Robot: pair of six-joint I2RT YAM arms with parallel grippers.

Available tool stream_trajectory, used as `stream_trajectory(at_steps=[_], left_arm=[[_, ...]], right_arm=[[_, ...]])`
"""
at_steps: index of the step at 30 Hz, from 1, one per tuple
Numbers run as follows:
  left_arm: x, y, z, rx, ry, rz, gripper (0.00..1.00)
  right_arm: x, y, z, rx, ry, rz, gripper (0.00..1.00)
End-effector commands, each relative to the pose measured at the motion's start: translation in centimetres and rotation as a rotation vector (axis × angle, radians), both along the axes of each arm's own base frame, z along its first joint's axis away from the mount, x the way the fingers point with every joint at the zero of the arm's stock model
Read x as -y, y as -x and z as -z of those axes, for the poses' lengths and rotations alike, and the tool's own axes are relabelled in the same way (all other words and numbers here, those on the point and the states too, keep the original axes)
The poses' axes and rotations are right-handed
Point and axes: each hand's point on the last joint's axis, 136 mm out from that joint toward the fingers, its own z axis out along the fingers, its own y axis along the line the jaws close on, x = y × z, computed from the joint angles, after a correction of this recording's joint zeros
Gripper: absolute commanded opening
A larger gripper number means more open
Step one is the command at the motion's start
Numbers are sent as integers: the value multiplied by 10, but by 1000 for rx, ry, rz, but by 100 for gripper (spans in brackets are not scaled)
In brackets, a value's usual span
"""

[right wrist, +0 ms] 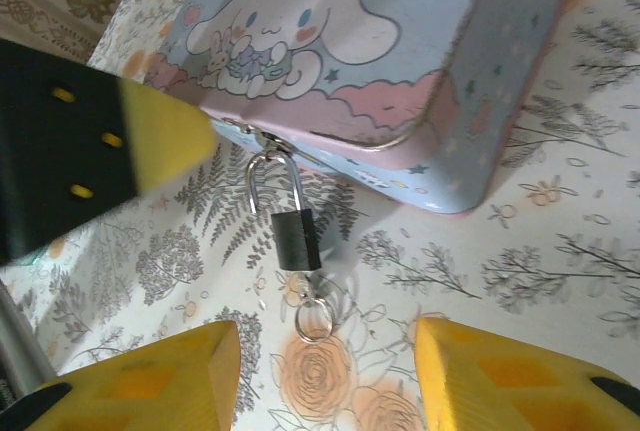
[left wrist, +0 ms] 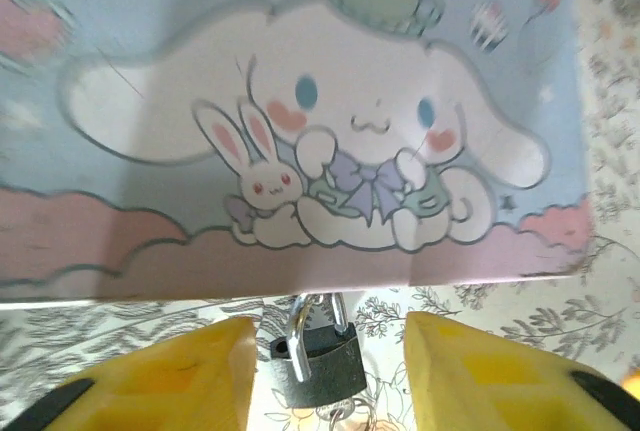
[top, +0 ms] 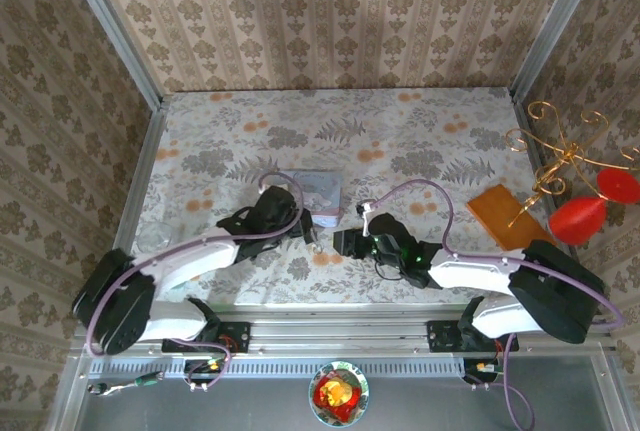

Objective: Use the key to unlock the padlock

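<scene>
The small dark padlock [left wrist: 320,371] hangs by its silvery shackle [right wrist: 270,176] from the clasp of a pale blue cartoon tin [left wrist: 300,101]. One shackle leg stands free of the body. A key [right wrist: 312,286] with a ring [right wrist: 315,321] sticks out of the padlock's [right wrist: 298,239] underside. My left gripper [left wrist: 330,351] is open, with a yellow finger on each side of the padlock and neither touching it. My right gripper [right wrist: 328,351] is open over the table just short of the key ring. In the top view both grippers [top: 300,229] [top: 345,242] meet in front of the tin [top: 318,189].
An orange flat piece [top: 500,213] lies at the right. Beside it a gold wire stand [top: 560,161] carries red ornaments [top: 580,219]. Patterned walls close the table on three sides. A small bowl with something red [top: 338,393] sits below the arm bases.
</scene>
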Motion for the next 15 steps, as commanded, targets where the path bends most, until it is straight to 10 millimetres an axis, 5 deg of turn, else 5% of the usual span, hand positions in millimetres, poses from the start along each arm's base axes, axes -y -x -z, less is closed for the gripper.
stream_trajectory(at_steps=[1, 9, 15], left_arm=[[-34, -1, -12, 62, -92, -13, 50], [-62, -30, -33, 98, 13, 25, 63], [-68, -53, -22, 41, 35, 25, 65]], right_arm=[[-19, -4, -10, -27, -64, -32, 51], [-42, -11, 12, -97, -35, -47, 50], [-48, -15, 30, -152, 22, -45, 48]])
